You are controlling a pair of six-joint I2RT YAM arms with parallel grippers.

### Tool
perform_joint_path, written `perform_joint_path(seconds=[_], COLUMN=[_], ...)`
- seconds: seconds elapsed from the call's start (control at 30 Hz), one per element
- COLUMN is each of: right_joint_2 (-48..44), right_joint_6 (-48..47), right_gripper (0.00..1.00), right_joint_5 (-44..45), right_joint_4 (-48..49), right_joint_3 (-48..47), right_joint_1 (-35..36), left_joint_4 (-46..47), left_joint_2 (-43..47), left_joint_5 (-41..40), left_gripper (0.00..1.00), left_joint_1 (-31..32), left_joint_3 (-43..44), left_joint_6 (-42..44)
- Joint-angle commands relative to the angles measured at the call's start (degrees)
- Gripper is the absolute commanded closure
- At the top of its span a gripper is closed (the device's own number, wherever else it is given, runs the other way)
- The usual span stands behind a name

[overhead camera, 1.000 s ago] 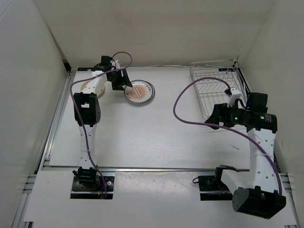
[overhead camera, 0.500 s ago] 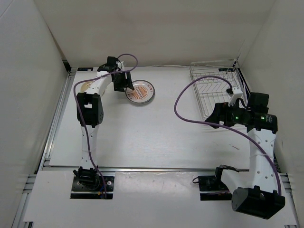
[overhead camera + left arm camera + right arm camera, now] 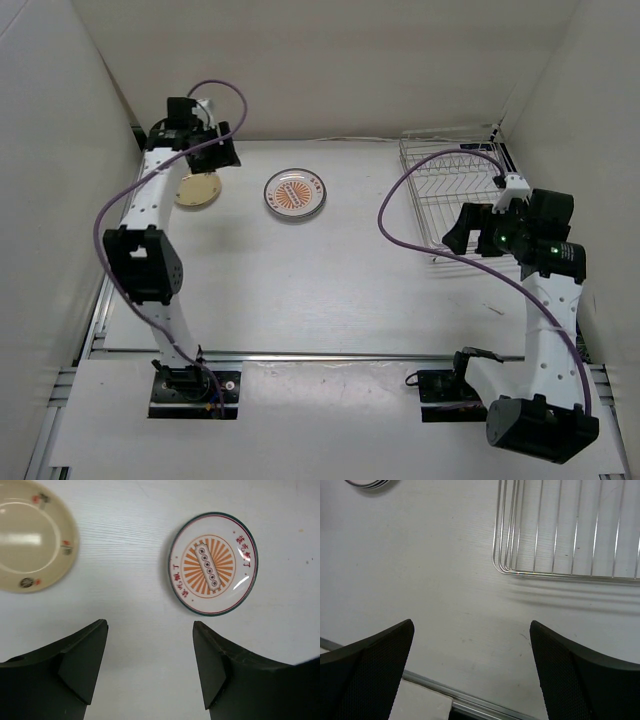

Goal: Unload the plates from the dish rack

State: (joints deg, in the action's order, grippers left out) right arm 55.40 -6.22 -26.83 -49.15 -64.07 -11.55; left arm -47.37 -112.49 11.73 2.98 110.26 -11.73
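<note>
The plate with the orange-red centre pattern (image 3: 295, 192) lies flat on the table at the back centre and shows in the left wrist view (image 3: 212, 563). The plain tan plate (image 3: 198, 188) lies flat to its left, and also shows in that wrist view (image 3: 27, 540). The silver wire dish rack (image 3: 452, 185) stands at the back right, with no plate showing in it. My left gripper (image 3: 222, 152) is open and empty, raised above and behind the two plates (image 3: 150, 625). My right gripper (image 3: 458, 232) is open and empty at the rack's near-left corner (image 3: 471, 624).
White walls close in the table on the left, back and right. A metal rail (image 3: 330, 355) runs along the near edge and shows in the right wrist view (image 3: 470, 700). The rack's corner (image 3: 560, 530) and a plate rim (image 3: 367, 484) show there too. Purple cables loop over both arms.
My left arm has lifted and swung left and back, away from the orange-patterned plate, uncovering the tan plate. My right gripper has shifted slightly right and back.
</note>
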Motion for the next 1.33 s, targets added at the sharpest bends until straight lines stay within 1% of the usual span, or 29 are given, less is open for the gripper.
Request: perform_joint_path(seconds=[0.0, 0.03, 0.07, 0.13, 0.2, 0.23, 0.27, 0.33, 0.37, 0.4, 0.43, 0.47, 0.5, 0.53, 0.57, 0.6, 0.7, 0.8, 0.83, 0.93, 1.1, 1.3], right_joint_2=[-2.74, -3.62, -3.63, -5.82, -8.01, -8.81, -9.6, -12.15, -13.72, -14.43, -15.05, -16.27, -16.89, -17.51, -18.65, -19.18, -20.77, -22.26, -22.87, -24.36, -25.6, -26.13], right_joint_6=[3.49, 4.28, 5.33, 7.7, 8.76, 9.38, 9.38, 9.38, 9.38, 9.38, 9.38, 8.86, 8.86, 8.33, 7.81, 7.8, 6.58, 6.57, 7.35, 7.89, 7.89, 8.06], right_gripper=[0.0, 0.0, 0.0, 0.0, 0.0, 0.0, 0.0, 0.0, 0.0, 0.0, 0.0, 0.0, 0.0, 0.0, 0.0, 0.0, 0.0, 0.0, 0.0, 0.0, 0.0, 0.0], right_joint_5=[3.36, 4.49, 8.33, 12.57, 17.74, 18.73, 19.35, 19.89, 20.67, 20.68, 20.68, 21.2, 21.2, 21.2, 21.2, 21.2, 21.2, 21.2, 20.68, 20.15, 19.62, 20.32], right_joint_4=[3.79, 4.58, 5.54, 6.25, 6.86, 6.87, 6.87, 6.87, 6.87, 6.87, 6.87, 6.87, 6.26, 6.25, 6.25, 6.25, 6.25, 6.25, 6.25, 6.87, 7.4, 6.87], right_joint_3=[-1.15, -0.62, 0.69, 2.37, 5.17, 6.14, 7.11, 9.66, 10.45, 11.94, 12.56, 13.27, 14.66, 15.38, 15.99, 16.61, 17.93, 19.07, 19.68, 20.47, 20.48, 19.34], right_joint_1=[-0.49, -0.49, -0.49, -0.49, -0.49, -0.49, -0.49, -0.49, -0.49, -0.49, -0.49, -0.49, -0.49, -0.49, -0.49, -0.49, -0.49, -0.49, -0.49, -0.49, -0.49, -0.49], left_joint_4=[1.05, 1.75, 1.76, 2.98, 3.69, 4.22, 4.22, 5.01, 5.97, 6.85, 7.38, 7.38, 8.17, 8.18, 8.18, 8.78, 9.41, 10.02, 10.63, 10.64, 10.64, 10.64], left_joint_2=[9.02, 12.52, 14.29, 17.81, 23.35, 25.19, 28.95, 32.66, 36.51, 38.46, 40.48, 42.59, 46.53, 48.48, 50.5, 54.35, 60.95, 65.1, 67.46, 70.73, 71.44, 71.44], left_joint_5=[-4.86, -5.65, -5.66, -7.59, -8.99, -9.87, -10.84, -14.08, -14.71, -15.32, -15.33, -15.33, -15.33, -14.63, -14.63, -14.63, -14.63, -14.63, -14.63, -14.63, -12.87, -12.87], left_gripper=[0.2, 0.2, 0.19, 0.19, 0.18, 0.18, 0.18, 0.18, 0.18, 0.18, 0.18, 0.18, 0.18, 0.18, 0.18, 0.18, 0.17, 0.17, 0.17, 0.15, 0.15, 0.15], left_joint_1=[-2.88, -3.42, -4.03, -5.44, -6.05, -6.67, -6.67, -6.67, -6.67, -7.2, -7.2, -7.2, -7.2, -7.72, -7.73, -7.73, -8.26, -9.93, -10.62, -12.29, -16.07, -17.13], left_joint_3=[-5.74, -9.32, -11.1, -14.44, -19.54, -21.12, -24.09, -28.93, -30.61, -32.37, -34.3, -38.32, -40.28, -42.21, -46.32, -48.45, -55.22, -60.84, -62.08, -65.6, -65.61, -65.61], left_joint_6=[0.83, 0.83, 0.83, 1.35, 1.88, 2.67, 2.67, 4.34, 4.34, 5.04, 5.57, 5.57, 5.57, 5.57, 6.36, 6.89, 8.29, 9.35, 9.35, 9.35, 9.35, 8.83])
